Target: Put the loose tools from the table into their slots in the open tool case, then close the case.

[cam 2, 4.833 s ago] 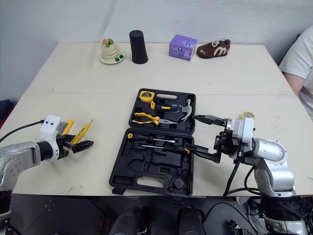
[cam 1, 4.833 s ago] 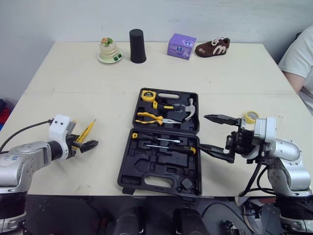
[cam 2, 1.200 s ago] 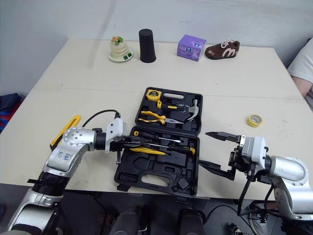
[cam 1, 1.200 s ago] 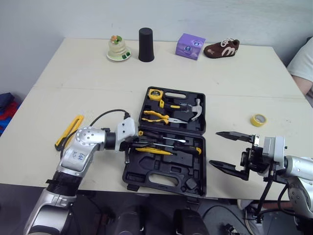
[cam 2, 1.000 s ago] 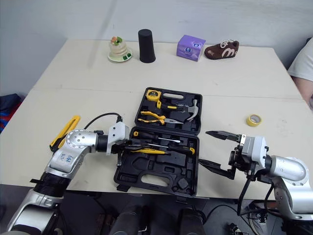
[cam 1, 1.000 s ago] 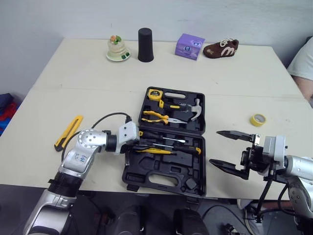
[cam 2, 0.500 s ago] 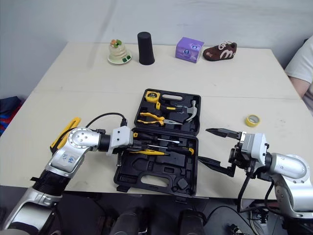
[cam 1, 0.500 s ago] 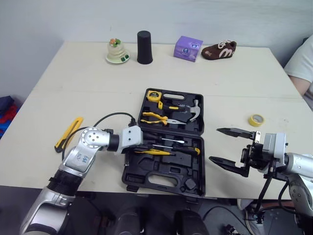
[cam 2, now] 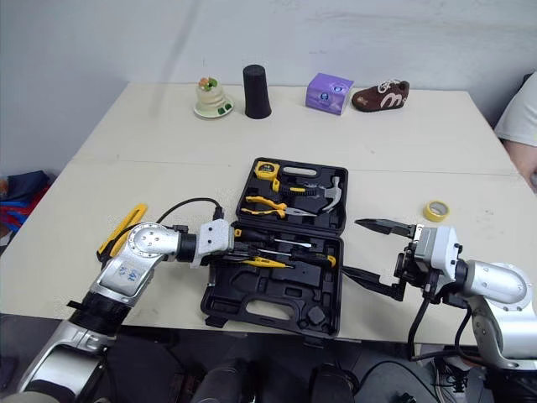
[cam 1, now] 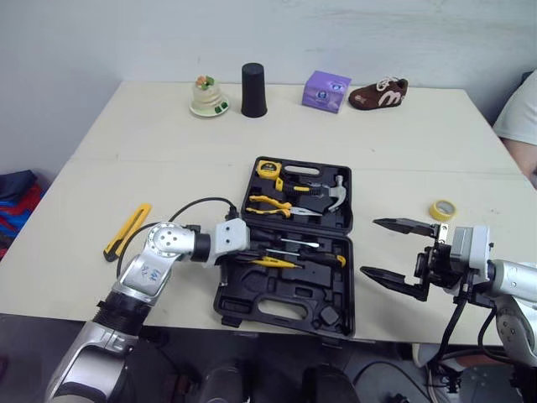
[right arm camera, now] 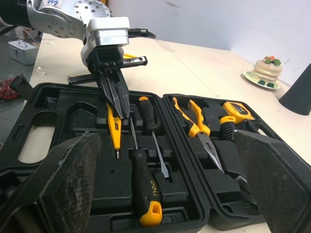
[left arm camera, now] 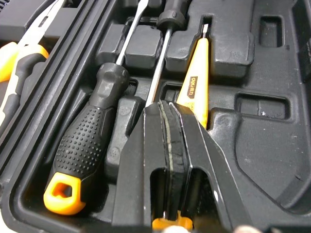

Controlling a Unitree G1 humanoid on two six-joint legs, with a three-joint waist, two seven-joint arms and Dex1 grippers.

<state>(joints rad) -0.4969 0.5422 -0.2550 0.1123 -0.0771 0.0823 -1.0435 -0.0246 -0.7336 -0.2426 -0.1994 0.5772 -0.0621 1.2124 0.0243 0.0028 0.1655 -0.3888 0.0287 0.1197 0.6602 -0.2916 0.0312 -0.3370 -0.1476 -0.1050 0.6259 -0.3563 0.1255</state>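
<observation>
Pressing on yellow tester screwdriver [left arm camera: 194,87] with shut left gripper [left arm camera: 166,109] to seat it in its tool case [cam 2: 252,312] slot; holds right gripper [cam 1: 369,247] spread near tabletop's [cam 1: 419,159] right edge.

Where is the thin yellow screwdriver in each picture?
Head views: yellow screwdriver in the case's near half, at the left pincer's tip.
Left wrist view: yellow screwdriver passing under the shut pincer.
Right wrist view: yellow screwdriver beside that pincer.
Shared landmark: the black-handled screwdriver alongside.
</observation>
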